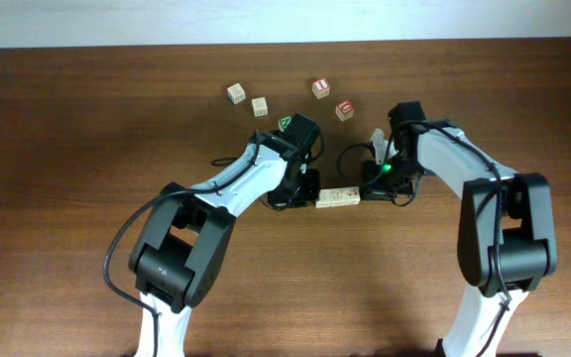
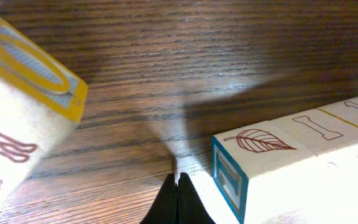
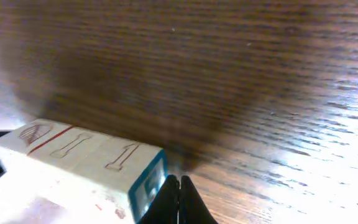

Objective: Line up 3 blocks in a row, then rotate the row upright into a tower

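The three blocks [image 1: 337, 197] lie end to end as one short row on the tabletop [image 1: 67, 159], near its middle and directly between the two arms. The row's long axis runs from one tool to the other, almost level across the overhead view, so each end face points at a tool.

The left tool [image 2: 177, 199] is clenched on nothing. Its tip sits low on the wood just beside the near corner of the row's blue-framed end face [image 2: 229, 180]; whether it touches I cannot tell. The right tool [image 3: 179, 198] is likewise clenched and empty, with its tip at the corner of the opposite blue end face [image 3: 146, 183]. Neither arm is clearly nearer, since each stands at its own end.

With the tips set off the row's centre line at opposite ends, a sideways push from either should swing the whole row about its middle rather than slide it lengthwise. The leaf and bone pictures face sideways.
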Controlling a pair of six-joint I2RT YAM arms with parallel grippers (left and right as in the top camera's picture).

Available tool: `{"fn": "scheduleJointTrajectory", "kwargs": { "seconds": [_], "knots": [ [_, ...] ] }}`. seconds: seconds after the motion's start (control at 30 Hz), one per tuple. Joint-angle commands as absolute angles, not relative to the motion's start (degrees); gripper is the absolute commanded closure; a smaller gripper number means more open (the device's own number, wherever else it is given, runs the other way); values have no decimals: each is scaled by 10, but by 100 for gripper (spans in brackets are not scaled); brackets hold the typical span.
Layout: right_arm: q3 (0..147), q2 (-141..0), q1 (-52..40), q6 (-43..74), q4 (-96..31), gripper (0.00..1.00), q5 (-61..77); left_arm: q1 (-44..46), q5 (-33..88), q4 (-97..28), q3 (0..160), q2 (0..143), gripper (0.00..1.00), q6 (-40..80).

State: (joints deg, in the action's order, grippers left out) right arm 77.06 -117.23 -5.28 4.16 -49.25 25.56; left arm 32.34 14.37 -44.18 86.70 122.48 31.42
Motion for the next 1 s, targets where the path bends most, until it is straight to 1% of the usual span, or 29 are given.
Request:
{"fn": "scheduleJointTrajectory", "kwargs": {
  "seconds": [0.0,0.07,0.1,0.33,0.77,0.97],
  "knots": [
    [778,-1176,-19,-7,-497,96,350,305,193,-446,883,1230,100,285],
    [778,-1176,2,-13,-497,96,371,293,210,-453,883,1230,100,283],
    [778,-1176,11,-21,-499,96,374,290,235,-447,883,1230,100,261],
    [777,-1177,11,-28,-506,96,376,291,281,-435,883,1230,100,237],
    [761,-1177,-2,-25,-509,96,393,291,289,-425,883,1230,100,237],
    [759,-1177,-13,-10,-486,96,387,291,287,-425,883,1230,100,237]
  ]
}}
